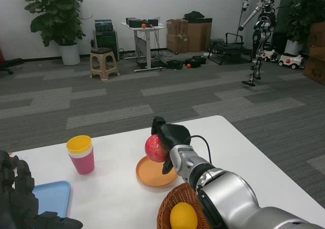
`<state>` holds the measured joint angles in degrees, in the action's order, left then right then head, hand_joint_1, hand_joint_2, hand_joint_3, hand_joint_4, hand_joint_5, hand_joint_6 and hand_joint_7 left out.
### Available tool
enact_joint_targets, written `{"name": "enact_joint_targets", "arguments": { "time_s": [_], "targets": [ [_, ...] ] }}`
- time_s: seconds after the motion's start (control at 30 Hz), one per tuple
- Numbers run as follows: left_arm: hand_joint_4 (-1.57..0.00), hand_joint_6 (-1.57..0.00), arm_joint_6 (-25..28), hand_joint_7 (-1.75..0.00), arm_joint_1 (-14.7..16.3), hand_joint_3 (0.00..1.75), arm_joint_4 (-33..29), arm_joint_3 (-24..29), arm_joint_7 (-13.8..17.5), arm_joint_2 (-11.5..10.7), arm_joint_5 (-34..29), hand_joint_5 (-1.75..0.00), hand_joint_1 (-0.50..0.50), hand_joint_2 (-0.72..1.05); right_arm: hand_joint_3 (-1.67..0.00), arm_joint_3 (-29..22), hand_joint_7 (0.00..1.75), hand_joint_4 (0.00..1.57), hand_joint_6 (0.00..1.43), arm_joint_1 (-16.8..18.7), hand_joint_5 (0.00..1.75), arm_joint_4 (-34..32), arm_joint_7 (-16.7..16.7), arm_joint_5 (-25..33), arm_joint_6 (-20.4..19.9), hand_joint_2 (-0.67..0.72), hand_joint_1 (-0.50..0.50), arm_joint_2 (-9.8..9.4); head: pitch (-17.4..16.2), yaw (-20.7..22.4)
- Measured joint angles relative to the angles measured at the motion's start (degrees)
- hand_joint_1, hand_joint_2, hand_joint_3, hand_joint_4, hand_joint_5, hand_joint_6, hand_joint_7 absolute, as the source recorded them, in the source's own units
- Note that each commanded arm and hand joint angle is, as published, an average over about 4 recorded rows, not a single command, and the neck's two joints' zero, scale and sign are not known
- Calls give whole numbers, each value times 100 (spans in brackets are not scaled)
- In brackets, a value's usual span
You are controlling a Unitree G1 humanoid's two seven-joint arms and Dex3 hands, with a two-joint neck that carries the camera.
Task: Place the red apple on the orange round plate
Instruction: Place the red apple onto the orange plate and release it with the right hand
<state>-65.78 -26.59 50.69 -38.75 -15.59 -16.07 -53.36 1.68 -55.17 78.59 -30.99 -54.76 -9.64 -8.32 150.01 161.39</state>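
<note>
At the worktop's (pixel 117 198) near-left corner the left hand (pixel 18 198) waited low, its dark fingers part curled; whether it held anything could not be told, though nothing showed in it. Just beside it lay a blue tray (pixel 53 196), near the left edge. Further in stood a pink cup (pixel 81 160) with a yellow cup (pixel 79 144) nested in its top.

Toward the middle sat the plate (pixel 152 174) — orange, round and bare. Above its far rim the right hand (pixel 170 142) held the apple (pixel 155 148), fingers wrapped over the top and right side of the fruit, closed firmly on it. The apple looked clear of the plate, hanging over its far-left part and not yet resting on it, though the gap was hard to judge from this angle.

At the near edge, just right of the plate and touching or almost touching its rim, was a wicker basket (pixel 170 203) with a yellow fruit (pixel 183 216) inside, partly behind the right forearm.

The step in hand seemed to be the carry's end — the apple brought over the plate, the set-down pending. The next move probably called for a short drop toward the plate's centre, then a gentle opening of the fingers so the apple would not roll off toward the basket or the cups.
</note>
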Motion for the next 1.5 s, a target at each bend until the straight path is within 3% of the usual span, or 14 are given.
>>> {"name": "enact_joint_targets", "arguments": {
  "time_s": [0.1, 0.4, 0.53, 0.67, 0.77, 1.27, 1.4, 1.5],
  "targets": [
    [0, 0, 0, 0, 0, 9, 4, 0, 0, 2, 0, 0, -50, -68, -22, -229, 168, 154, 140, -1, 155, 49, 0, 342, -12, -41, 14, 41, 14, 49],
    [0, 0, 0, 0, 1, 9, 8, -1, 0, 7, 0, 0, -50, -72, -24, -556, 168, 155, 140, 98, 155, 392, -30, 2349, 78, -41, 17, 146, -1, 122],
    [0, 0, 0, 0, 3, 9, 8, -1, 0, 7, 0, 0, -50, -72, -22, -1357, 168, 157, 140, 266, 153, 479, -59, 3001, 164, -41, 17, 228, -24, 135],
    [0, 0, 0, 0, 4, 9, 7, -1, 0, 9, 0, 0, -50, -72, -24, -2281, 168, 154, 140, 352, 145, 602, -62, 3043, 280, -41, 17, 285, -55, 146],
    [0, 0, 0, 0, 4, 9, 8, -1, 0, 9, 0, 0, -50, -72, -24, -2519, 168, 154, 140, 355, 145, 660, -63, 3043, 354, -41, 17, 293, -72, 145],
    [0, 0, 0, 0, 4, 9, 8, -2, 0, 9, 0, 0, -50, -68, -20, -2239, 168, 151, 141, 354, 145, 693, -160, 3002, 438, -41, 17, 331, -105, 139],
    [0, 0, 0, 0, 4, 9, 8, -2, 0, 9, 0, 0, -50, -70, -24, -2159, 168, 153, 140, 354, 165, 693, -194, 2997, 439, -43, 17, 333, -99, 136],
    [0, 0, 0, 0, 4, 9, 8, -4, 0, 9, 0, 0, -50, -68, -24, -2132, 168, 154, 140, 354, 165, 693, -205, 2990, 439, -45, 17, 350, -82, 118]
  ]
}}
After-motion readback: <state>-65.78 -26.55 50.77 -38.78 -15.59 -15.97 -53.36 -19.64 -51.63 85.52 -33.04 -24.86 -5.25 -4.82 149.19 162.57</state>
